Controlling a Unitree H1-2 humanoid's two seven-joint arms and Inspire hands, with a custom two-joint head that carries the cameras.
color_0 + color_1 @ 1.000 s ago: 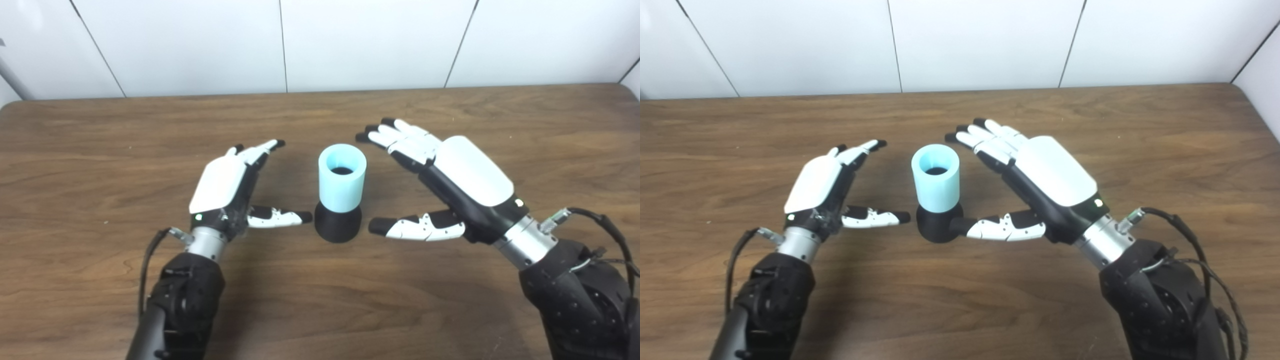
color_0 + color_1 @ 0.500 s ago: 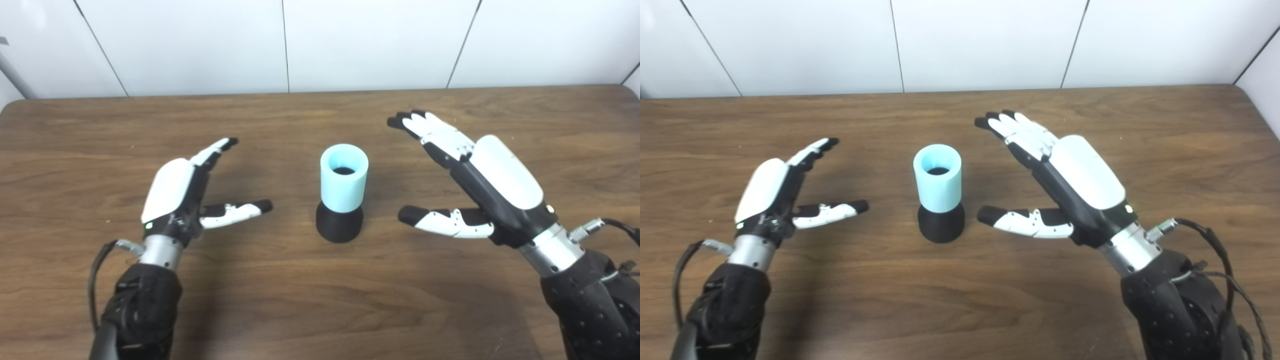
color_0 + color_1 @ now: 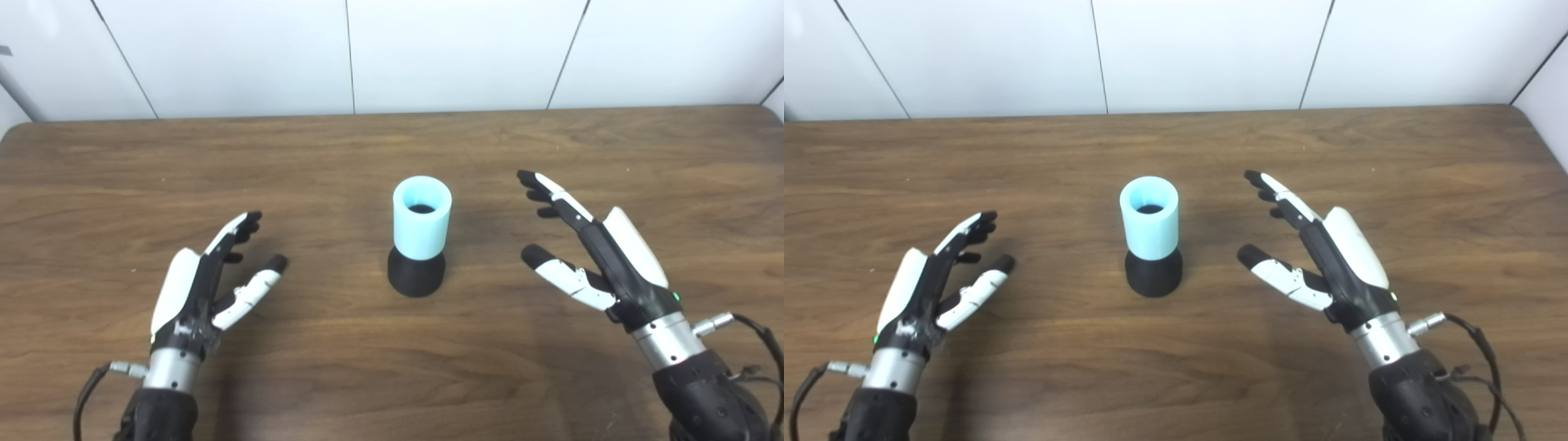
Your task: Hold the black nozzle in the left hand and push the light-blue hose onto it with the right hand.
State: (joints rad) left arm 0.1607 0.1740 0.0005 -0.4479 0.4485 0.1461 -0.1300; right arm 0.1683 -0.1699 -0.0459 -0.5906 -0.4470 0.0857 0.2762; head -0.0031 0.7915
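Standing dead centre on the table (image 3: 122, 153), the hose (image 3: 422, 218) is seated upright on the nozzle (image 3: 416, 277), light blue sleeve on top, black flared base on the wood. The long axis runs straight up, open mouth facing the camera.

Both hands are empty with fingers spread, nothing gripped. The left hand (image 3: 202, 282) sits well off to the left and a bit closer to the robot; the right hand (image 3: 597, 257) is off to the right, about level with the stack. Fingertips on both point away from the robot and slightly inward, palms facing the stack, so it lies between them. Right looks a touch nearer, honestly close to even.

Looks to me like the push-on is done already, since the hose covers the nozzle's top. Any next move would be further outward and back towards the robot.
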